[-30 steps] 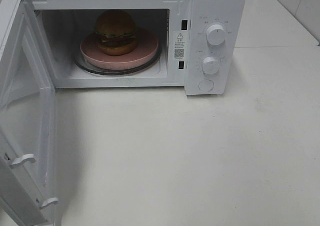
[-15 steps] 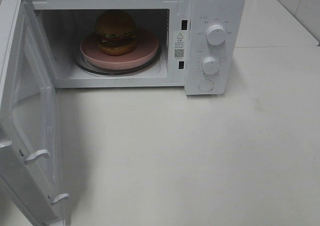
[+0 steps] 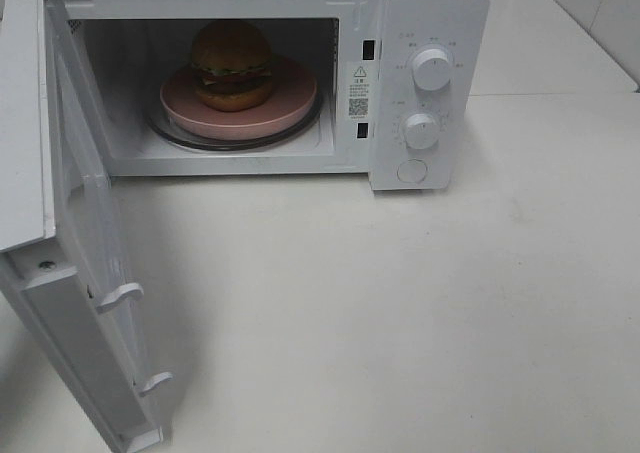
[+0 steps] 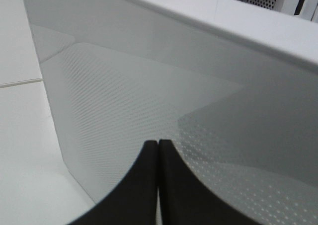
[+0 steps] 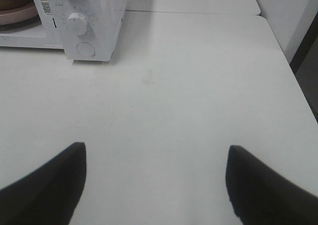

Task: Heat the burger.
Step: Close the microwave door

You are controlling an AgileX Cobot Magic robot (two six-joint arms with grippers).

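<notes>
Burger (image 3: pixel 232 65) on pink plate (image 3: pixel 298 105) inside open microwave (image 3: pixel 430 13), tabletop's (image 3: pixel 400 323) far edge | likely light, soft, layers may slide; lift by plate rim | left fingers (image 4: pixel 141 185) together by door (image 4: pixel 149 86) | right fingers (image 5: pixel 44 180) apart, empty

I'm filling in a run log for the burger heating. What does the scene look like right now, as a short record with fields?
burger: on the pink plate, inside the microwave
door: open, not yet shut
left gripper: shut, right at the door's dotted panel; contact unclear
right gripper: open, holding nothing, above the table
step left: close the door, then set the knobs
</notes>
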